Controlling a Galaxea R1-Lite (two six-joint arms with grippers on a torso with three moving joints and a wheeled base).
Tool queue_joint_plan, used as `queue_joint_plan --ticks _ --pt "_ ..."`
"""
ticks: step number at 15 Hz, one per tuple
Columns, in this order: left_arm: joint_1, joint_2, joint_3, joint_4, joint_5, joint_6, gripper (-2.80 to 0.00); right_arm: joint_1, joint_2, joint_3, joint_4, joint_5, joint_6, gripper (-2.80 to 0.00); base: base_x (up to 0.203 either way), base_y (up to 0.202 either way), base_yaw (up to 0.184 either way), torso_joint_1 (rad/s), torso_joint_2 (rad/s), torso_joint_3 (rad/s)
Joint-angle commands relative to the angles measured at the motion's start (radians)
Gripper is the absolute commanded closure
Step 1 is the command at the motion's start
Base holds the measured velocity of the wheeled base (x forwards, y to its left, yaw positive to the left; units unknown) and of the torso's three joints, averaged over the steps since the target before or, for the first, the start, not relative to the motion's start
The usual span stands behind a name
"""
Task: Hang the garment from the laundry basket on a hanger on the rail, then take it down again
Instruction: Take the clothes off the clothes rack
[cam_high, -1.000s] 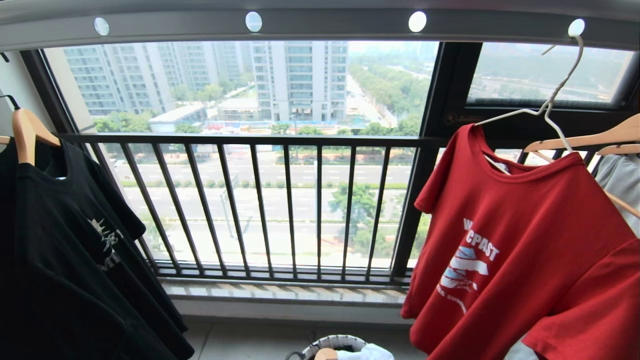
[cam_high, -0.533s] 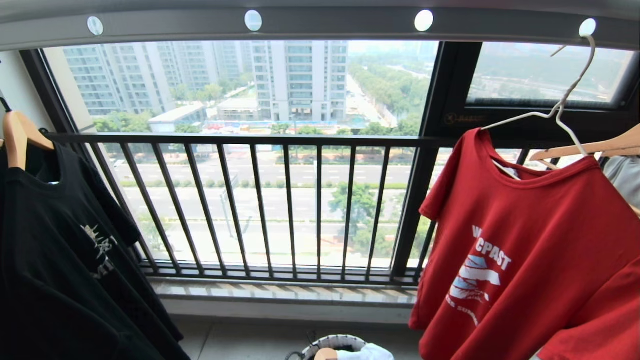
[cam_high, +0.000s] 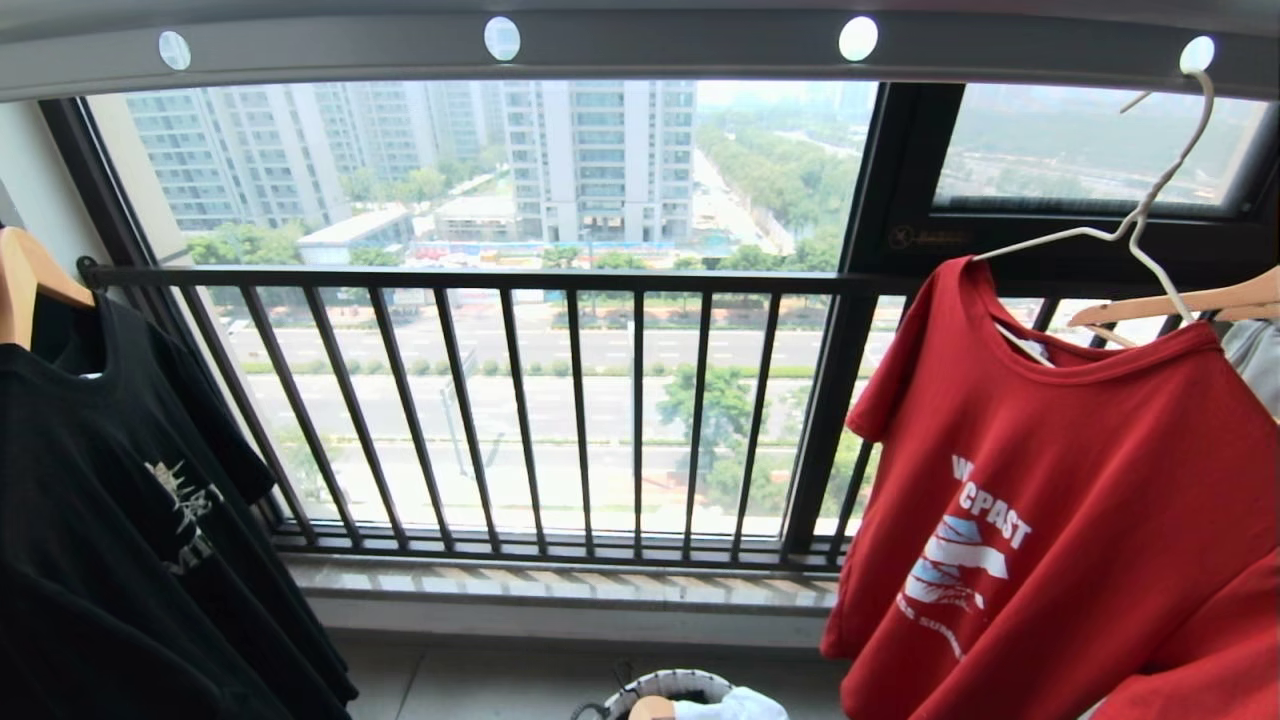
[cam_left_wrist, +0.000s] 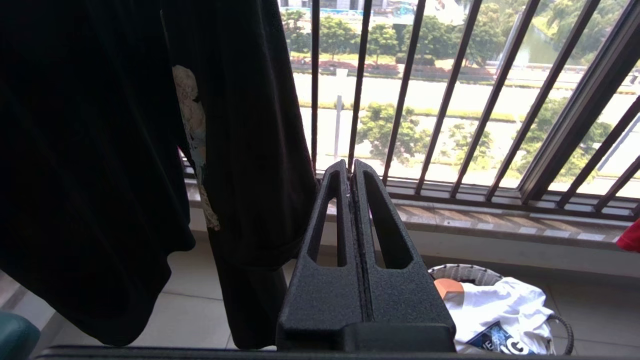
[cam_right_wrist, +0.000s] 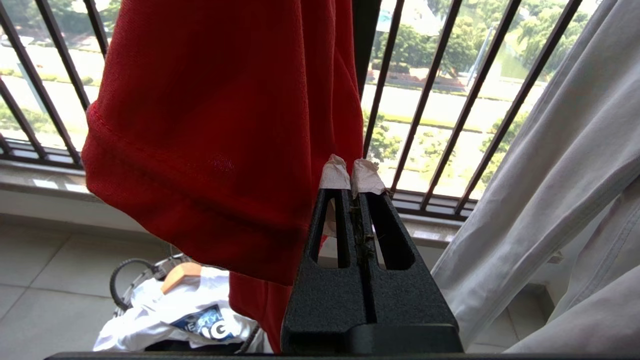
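The red garment (cam_high: 1060, 500) hangs at the right on the thin white hanger (cam_high: 1150, 215), whose hook sits in a hole of the grey rail (cam_high: 650, 45) overhead. Its hem (cam_right_wrist: 210, 150) hangs close beside my right gripper (cam_right_wrist: 352, 172), which is shut and empty, its tips taped. My left gripper (cam_left_wrist: 350, 165) is shut and empty too, next to a black T-shirt (cam_left_wrist: 125, 150). The white laundry basket (cam_high: 665, 693) stands on the floor below, holding a white garment (cam_left_wrist: 500, 310). Neither gripper shows in the head view.
A black T-shirt (cam_high: 120, 520) on a wooden hanger (cam_high: 25, 280) hangs at the left. Wooden hangers (cam_high: 1190, 300) and pale grey clothes (cam_right_wrist: 555, 200) hang right of the red one. A dark barred window railing (cam_high: 560, 400) and a sill lie ahead.
The black T-shirt slides left and the red garment right in the picture. Both grippers stay shut.
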Motion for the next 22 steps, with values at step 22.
queue_joint_plan --ticks 22 --pt "0.0 0.0 0.0 0.0 0.001 0.0 0.0 0.0 0.0 0.0 0.0 0.0 -0.001 0.0 0.0 0.0 0.0 0.0 0.0 0.0"
